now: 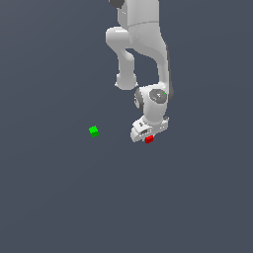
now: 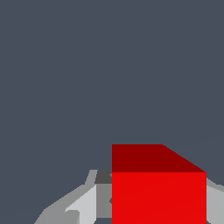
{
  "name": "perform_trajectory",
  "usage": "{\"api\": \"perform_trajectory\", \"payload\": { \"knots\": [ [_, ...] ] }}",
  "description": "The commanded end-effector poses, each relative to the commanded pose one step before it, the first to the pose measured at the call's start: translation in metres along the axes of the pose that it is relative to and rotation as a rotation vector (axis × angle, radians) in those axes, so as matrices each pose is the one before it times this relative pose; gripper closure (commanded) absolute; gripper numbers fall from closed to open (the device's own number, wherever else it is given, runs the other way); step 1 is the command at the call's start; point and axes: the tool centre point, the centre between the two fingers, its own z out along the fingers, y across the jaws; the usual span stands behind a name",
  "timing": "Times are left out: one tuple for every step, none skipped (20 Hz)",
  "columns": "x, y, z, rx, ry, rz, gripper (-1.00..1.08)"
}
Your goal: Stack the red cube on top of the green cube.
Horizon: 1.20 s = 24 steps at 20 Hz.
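Observation:
The red cube (image 1: 148, 140) sits between the tips of my white gripper (image 1: 147, 136), right of centre in the exterior view. In the wrist view the red cube (image 2: 158, 197) fills the gap between the two grey fingers (image 2: 101, 199), which press against both of its sides. The gripper is shut on it. The green cube (image 1: 94, 131) lies on the dark floor toward the exterior view's left, well apart from the gripper and at about the same height in the picture. It does not show in the wrist view.
The plain dark grey floor (image 1: 59, 197) spreads all around. The white arm (image 1: 143, 44) reaches down from the top of the exterior view, above the gripper.

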Motion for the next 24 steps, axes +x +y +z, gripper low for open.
{"api": "perform_trajectory", "payload": {
  "knots": [
    [-0.00011, -0.00049, -0.00007, -0.00029, -0.00022, -0.00107, 1.08],
    [0.0, 0.0, -0.00026, 0.0, 0.0, 0.0, 1.08],
    [-0.00001, 0.0, -0.00079, 0.0, 0.0, 0.0, 1.08],
    [-0.00002, 0.00001, -0.00131, 0.0, 0.0, 0.0, 1.08],
    [-0.00004, 0.00001, -0.00184, 0.0, 0.0, 0.0, 1.08],
    [-0.00006, 0.00001, -0.00236, 0.0, 0.0, 0.0, 1.08],
    [-0.00008, 0.00001, -0.00289, 0.0, 0.0, 0.0, 1.08],
    [-0.0001, 0.00001, -0.00342, 0.0, 0.0, 0.0, 1.08],
    [-0.00012, 0.0, -0.00395, 0.0, 0.0, 0.0, 1.08],
    [-0.00015, 0.0, -0.0045, 0.0, 0.0, 0.0, 1.08],
    [-0.00016, -0.00001, -0.00506, 0.0, 0.0, 0.0, 1.08],
    [-0.00016, -0.00001, -0.00563, 0.0, 0.0, 0.0, 1.08],
    [-0.00008, -0.00033, -0.00623, -0.0004, -0.00008, -0.00056, 1.08],
    [-0.00011, -0.00002, -0.0068, 0.0, 0.0, 0.0, 1.08],
    [-0.00005, -0.00002, -0.00722, 0.0, 0.0, 0.0, 1.08],
    [0.00001, -0.00003, -0.0069, 0.0, 0.0, 0.0, 1.08],
    [0.00006, -0.00003, -0.00644, 0.0, 0.0, 0.0, 1.08],
    [0.00008, -0.00003, -0.00595, 0.0, 0.0, 0.0, 1.08],
    [0.00008, -0.00004, -0.00543, 0.0, 0.0, 0.0, 1.08],
    [0.00007, -0.00003, -0.00498, 0.00062, 0.00028, -0.0001, 1.08],
    [0.00008, -0.00004, -0.00435, 0.0, 0.0, 0.0, 1.08],
    [0.00009, -0.00004, -0.00379, 0.0, 0.0, 0.0, 1.08],
    [0.0001, -0.00003, -0.00322, 0.0, 0.0, 0.0, 1.08],
    [0.00012, -0.00002, -0.00265, 0.0, 0.0, 0.0, 1.08]
  ]
}}
